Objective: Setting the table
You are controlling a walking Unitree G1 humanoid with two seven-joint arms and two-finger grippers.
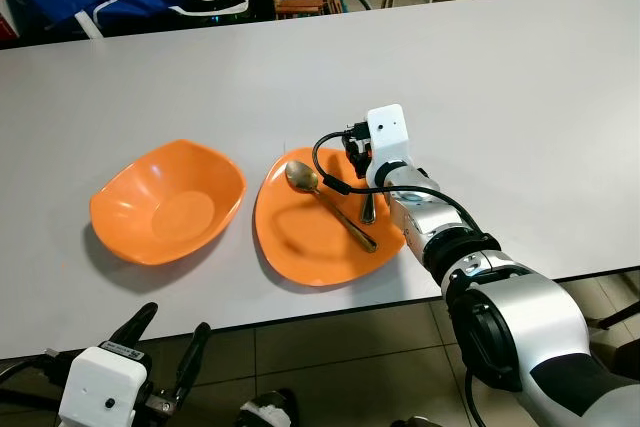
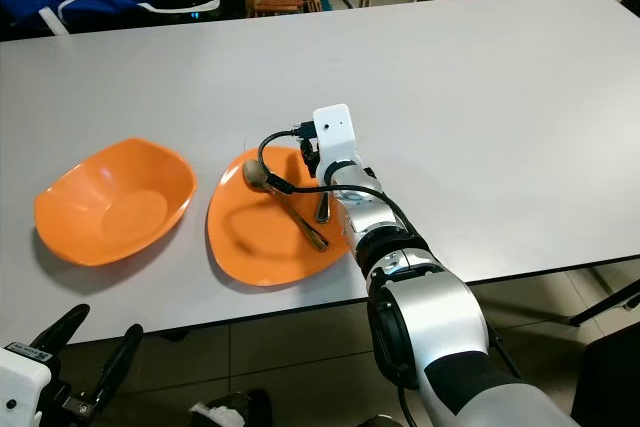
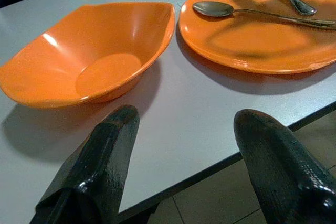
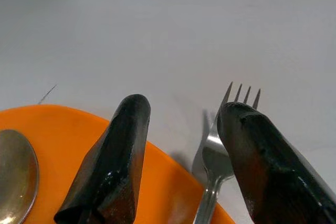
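Right gripper, fingers apart, hovers beside the fork on the orange plate (spoon alongside); left gripper hangs open.

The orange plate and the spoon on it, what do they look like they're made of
The plate looks like plastic or melamine: even orange colour, smooth semi-gloss surface with soft highlights. The spoon looks like metal, probably stainless steel with a brownish tint: its bowl reflects light like a dull mirror.

Right arm is stretched forward and a bit left, wrist low, right gripper with its two black fingers spread apart. Left gripper sits low and near, fingers parted too, pointing forward.
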